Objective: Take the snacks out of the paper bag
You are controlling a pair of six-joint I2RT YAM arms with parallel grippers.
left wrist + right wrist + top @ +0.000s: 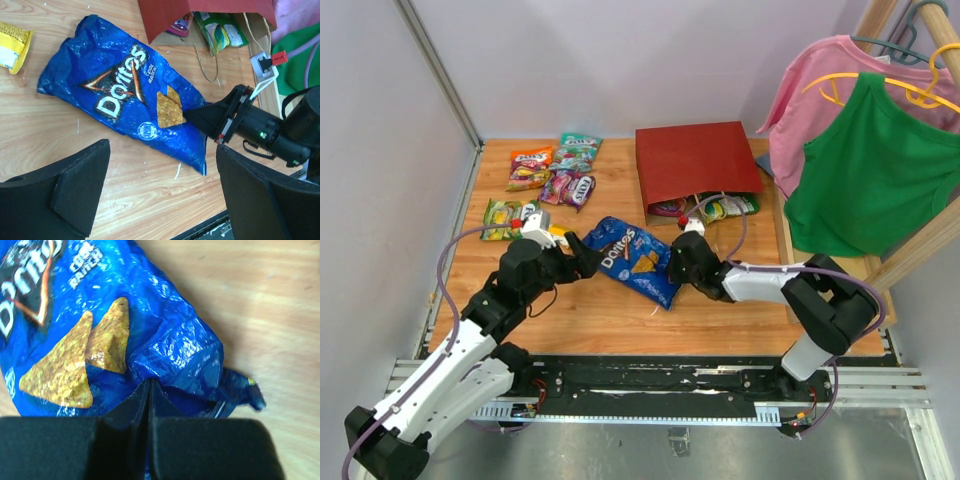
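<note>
Where the Doritos bag (635, 260) is lying: flat on the table (595, 325), outside the paper bag (698, 160), between the two grippers.
Long axis: running diagonally, far-left to near-right in the overhead view.
Right gripper (150, 386): pinching the right edge, jaws closed on foil.
Left gripper (586, 257): hovering agape at the left edge, holding nothing.
Nearer arm: the right, which is gripping.
Green packet (728, 207): sitting in the paper bag's mouth.
</note>
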